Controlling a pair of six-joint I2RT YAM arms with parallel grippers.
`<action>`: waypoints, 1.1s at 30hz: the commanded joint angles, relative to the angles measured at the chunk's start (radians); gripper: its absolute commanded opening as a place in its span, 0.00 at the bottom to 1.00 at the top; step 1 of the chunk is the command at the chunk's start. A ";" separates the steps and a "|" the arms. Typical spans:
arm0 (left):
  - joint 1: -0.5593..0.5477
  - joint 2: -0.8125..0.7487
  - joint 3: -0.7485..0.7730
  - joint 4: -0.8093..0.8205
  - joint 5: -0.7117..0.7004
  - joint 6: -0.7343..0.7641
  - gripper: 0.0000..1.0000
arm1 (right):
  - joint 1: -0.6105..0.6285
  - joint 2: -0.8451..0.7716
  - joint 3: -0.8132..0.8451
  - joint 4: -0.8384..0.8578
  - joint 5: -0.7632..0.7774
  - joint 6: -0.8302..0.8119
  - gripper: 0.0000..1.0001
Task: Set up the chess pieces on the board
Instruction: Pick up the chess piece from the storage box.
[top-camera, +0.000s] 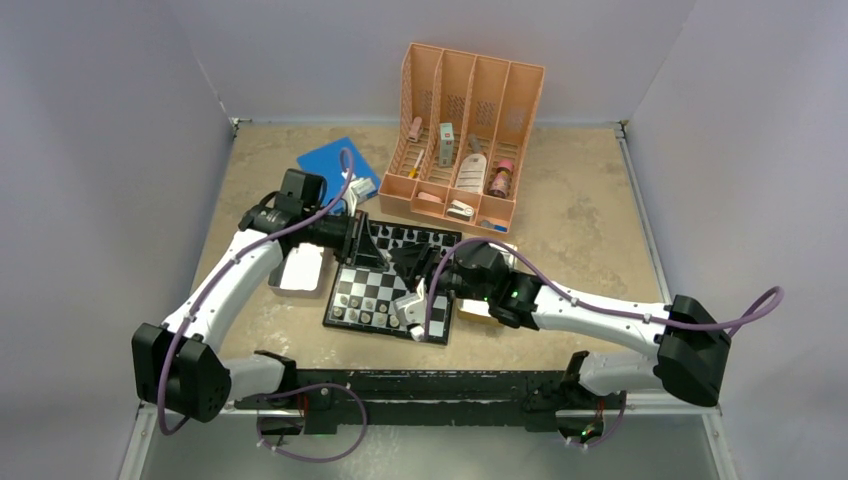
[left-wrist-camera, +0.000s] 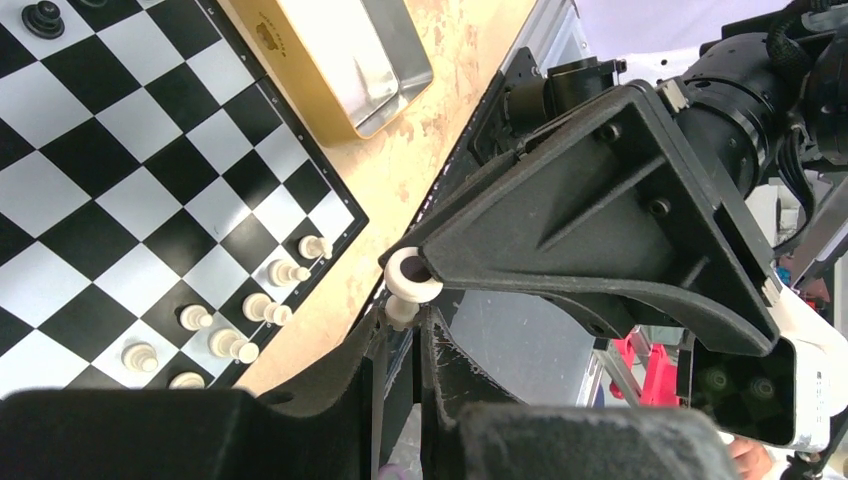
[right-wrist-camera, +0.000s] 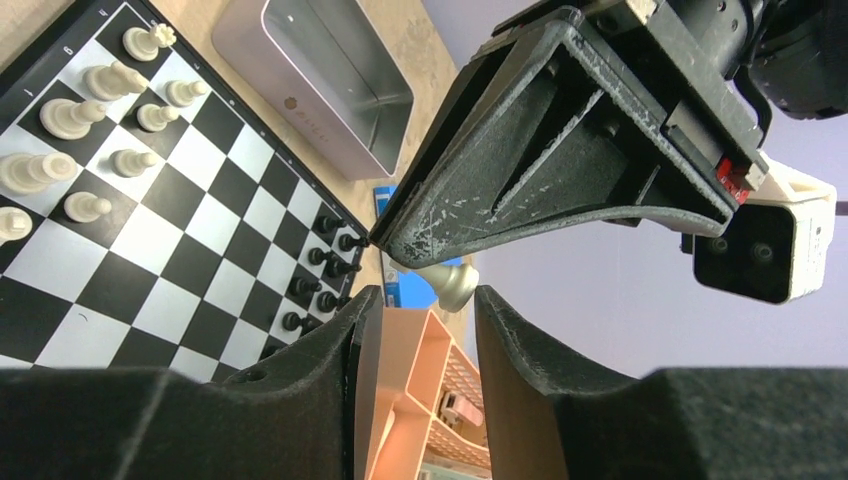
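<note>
The board (top-camera: 372, 287) lies at the table's middle, with white chess pieces (top-camera: 358, 314) along its near edge and black chess pieces (top-camera: 412, 238) along its far edge. My two grippers meet tip to tip above it. My left gripper (left-wrist-camera: 405, 320) is shut on a white piece (left-wrist-camera: 411, 283), holding it by its thin end with the round base outward. In the right wrist view that piece (right-wrist-camera: 451, 284) hangs just above the gap of my right gripper (right-wrist-camera: 418, 302), which is open; the piece is not between its fingers.
A metal tray (top-camera: 300, 270) lies left of the board and a gold-sided one (left-wrist-camera: 350, 60) right of it. The peach organizer (top-camera: 465, 140) with bottles stands behind the board. The blue book (top-camera: 335, 165) lies at the back left.
</note>
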 joint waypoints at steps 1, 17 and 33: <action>-0.001 0.017 0.043 0.003 0.036 0.021 0.00 | 0.012 -0.021 0.035 0.007 0.008 -0.036 0.45; -0.001 0.037 0.057 -0.039 0.036 0.057 0.00 | 0.036 0.047 0.100 -0.061 0.044 -0.113 0.45; -0.001 -0.020 0.099 0.014 -0.051 -0.051 0.10 | 0.042 0.057 0.067 0.038 0.070 0.169 0.02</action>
